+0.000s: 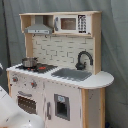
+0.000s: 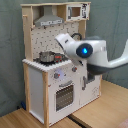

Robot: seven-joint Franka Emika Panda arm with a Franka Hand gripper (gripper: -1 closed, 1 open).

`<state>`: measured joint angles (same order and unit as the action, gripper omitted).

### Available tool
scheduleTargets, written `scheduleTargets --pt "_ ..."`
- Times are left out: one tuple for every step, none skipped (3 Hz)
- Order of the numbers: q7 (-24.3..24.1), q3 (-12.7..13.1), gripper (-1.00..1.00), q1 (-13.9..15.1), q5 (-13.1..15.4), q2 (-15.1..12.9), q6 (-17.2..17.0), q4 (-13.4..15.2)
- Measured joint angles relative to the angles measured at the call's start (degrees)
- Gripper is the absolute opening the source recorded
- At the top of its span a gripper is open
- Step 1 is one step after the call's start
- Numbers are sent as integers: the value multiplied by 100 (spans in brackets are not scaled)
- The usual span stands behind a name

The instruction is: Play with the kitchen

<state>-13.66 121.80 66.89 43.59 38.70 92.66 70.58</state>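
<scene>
— Where's the pincer [image 2: 89, 82]?

— In the second exterior view it's the white piece at the end of the arm [image 2: 102, 52], just left of the wrist with the blue light. I cannot tell whether it is open or closed, or whether it grips anything

— And the kitchen [image 2: 47, 75]?

— Right behind the pincer. It stands upright, white with light-wood sides, and the pincer is in front of its dotted back wall

— What sits around the pincer?

— The oven door [image 2: 63, 95] with its window is well below it. The knobs [image 2: 57, 76] are above that door, lower than the pincer. Higher still, on the stovetop, stands a small metal pot [image 2: 46, 56]

— Anything above?

— The grey hood [image 2: 50, 20] is well above the pincer, and the dotted back wall runs between the two

— And in the first exterior view?

— The pincer isn't visible there, only a white part of the arm at the lower corner. The black faucet [image 1: 83, 58] stands upright behind the grey sink [image 1: 72, 74]
</scene>
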Motion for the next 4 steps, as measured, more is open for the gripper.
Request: scheduleTargets --pt "-6 158 100 -282 391 131 29 341" --pt "-5 313 100 -564 879 228 146 718" --pt "9 401 100 -777 1325 253 274 1050" --pt "37 422 100 -985 1787 248 451 1434"
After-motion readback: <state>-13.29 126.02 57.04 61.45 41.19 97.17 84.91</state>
